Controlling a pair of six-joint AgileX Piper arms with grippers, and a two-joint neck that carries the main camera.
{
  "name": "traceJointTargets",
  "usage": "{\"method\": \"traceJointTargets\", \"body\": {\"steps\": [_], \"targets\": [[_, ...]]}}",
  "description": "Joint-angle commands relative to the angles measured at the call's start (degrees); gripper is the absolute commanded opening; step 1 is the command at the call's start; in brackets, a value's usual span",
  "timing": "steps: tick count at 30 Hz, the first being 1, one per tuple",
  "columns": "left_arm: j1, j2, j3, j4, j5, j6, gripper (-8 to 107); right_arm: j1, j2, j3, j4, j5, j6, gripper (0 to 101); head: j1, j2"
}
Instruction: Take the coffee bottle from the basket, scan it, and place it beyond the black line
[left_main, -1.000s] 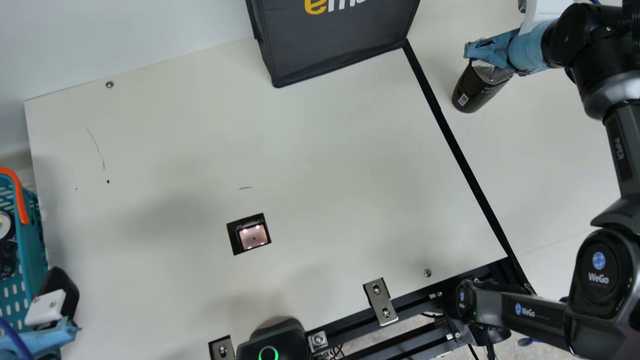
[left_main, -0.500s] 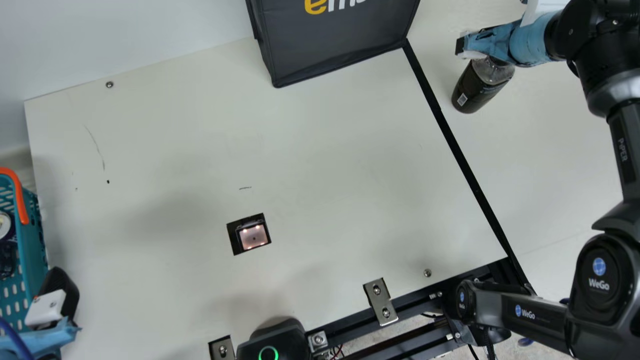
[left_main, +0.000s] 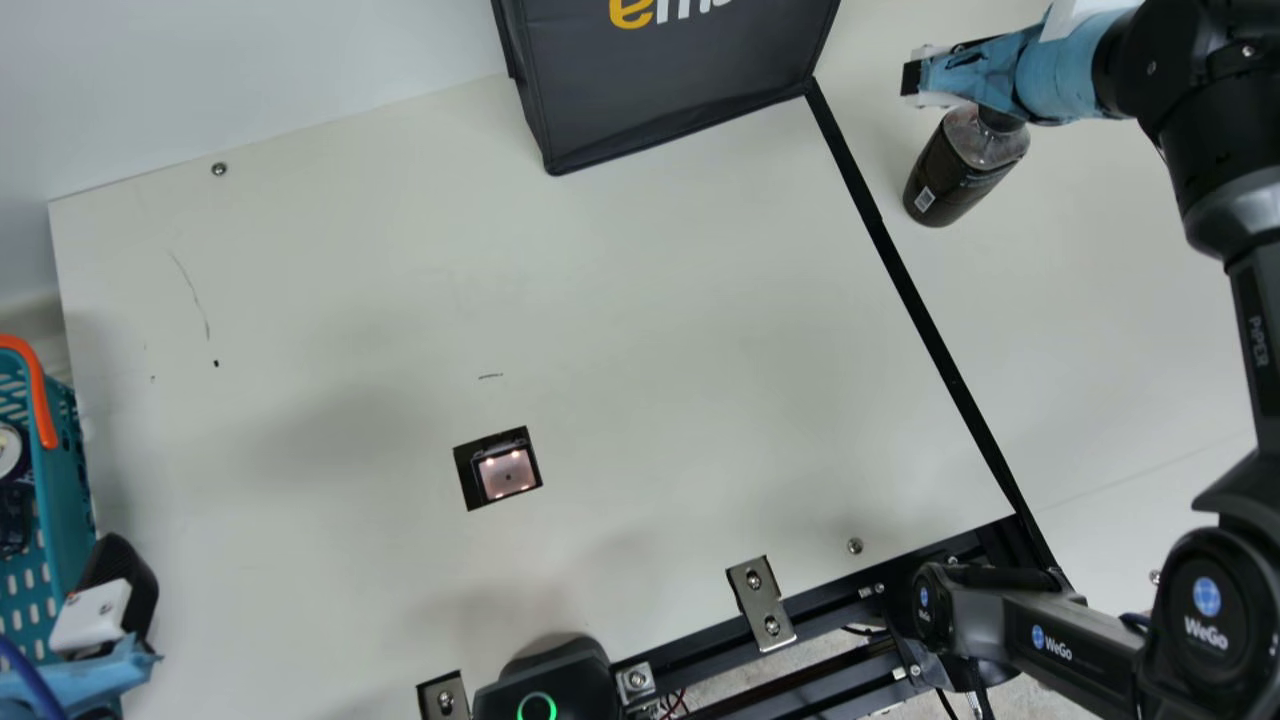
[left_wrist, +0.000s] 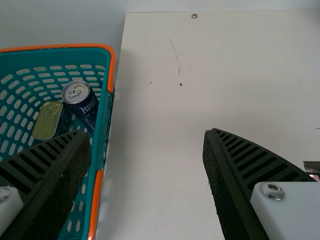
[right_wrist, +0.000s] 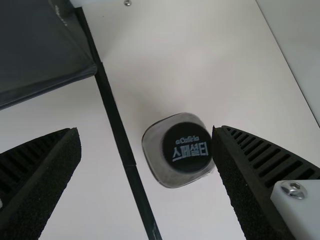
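The coffee bottle (left_main: 958, 172) stands upright beyond the black line (left_main: 921, 310), ungripped. Above it the right gripper (left_main: 920, 80) is spread wide, holding nothing; the left gripper (left_main: 118, 590), likewise parted and unladen, hangs by the basket (left_main: 70, 480).

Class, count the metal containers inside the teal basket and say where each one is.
2: a blue drink can in the basket, near one side wall, and a flat tin beside it. The left claw may hide others.
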Motion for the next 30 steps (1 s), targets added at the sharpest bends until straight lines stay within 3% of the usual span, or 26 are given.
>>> {"method": "traceJointTargets", "body": {"steps": [1,30], "targets": [[0.0,0.0,0.0,0.0,0.0,0.0,90,0.6,-0.9,0.6,0.0,0.0,0.3,91,-1.6,-0.1],[0.0,0.0,0.0,0.0,0.0,0.0,90,16.2,-10.7,4.1,-4.2,2.5,9.2,91,-1.6,-0.1]]}}
